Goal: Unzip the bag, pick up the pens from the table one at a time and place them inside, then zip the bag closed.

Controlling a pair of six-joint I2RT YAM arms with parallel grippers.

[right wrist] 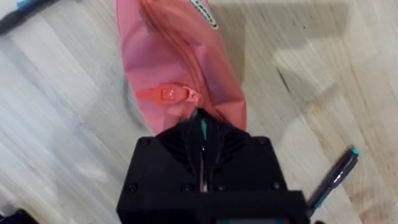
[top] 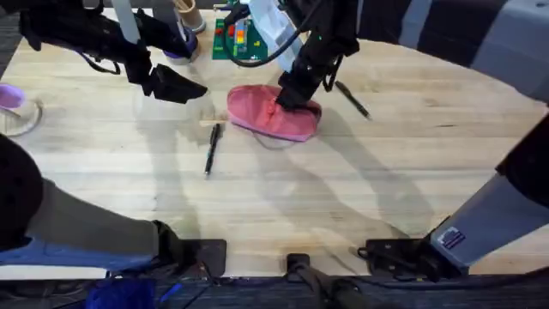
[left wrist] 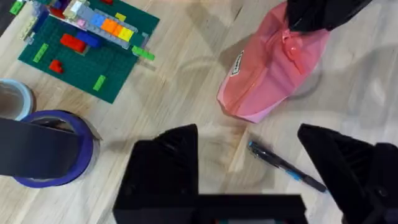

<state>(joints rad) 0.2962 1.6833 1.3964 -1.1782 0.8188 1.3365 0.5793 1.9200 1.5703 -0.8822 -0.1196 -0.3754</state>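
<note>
The pink bag [top: 273, 113] lies on the table [top: 343, 197] at centre back. My right gripper [top: 290, 96] is shut on the bag's right end; in the right wrist view its fingers [right wrist: 202, 134] pinch the pink fabric [right wrist: 180, 56] just beyond the zipper pull [right wrist: 168, 94]. My left gripper [top: 178, 86] hovers open to the left of the bag, with nothing between its fingers [left wrist: 165, 165]. One dark pen [top: 212, 148] lies in front of the bag's left end, also seen as the pen [left wrist: 286, 167] in the left wrist view. A second pen [top: 352, 99] lies just right of the bag, the pen [right wrist: 333, 177].
A green baseplate [top: 236, 39] with coloured bricks sits behind the bag. A purple tape roll [left wrist: 53, 146] stands near my left gripper. A clear dish with something purple [top: 13, 103] is at the far left. The table's front half is bare wood.
</note>
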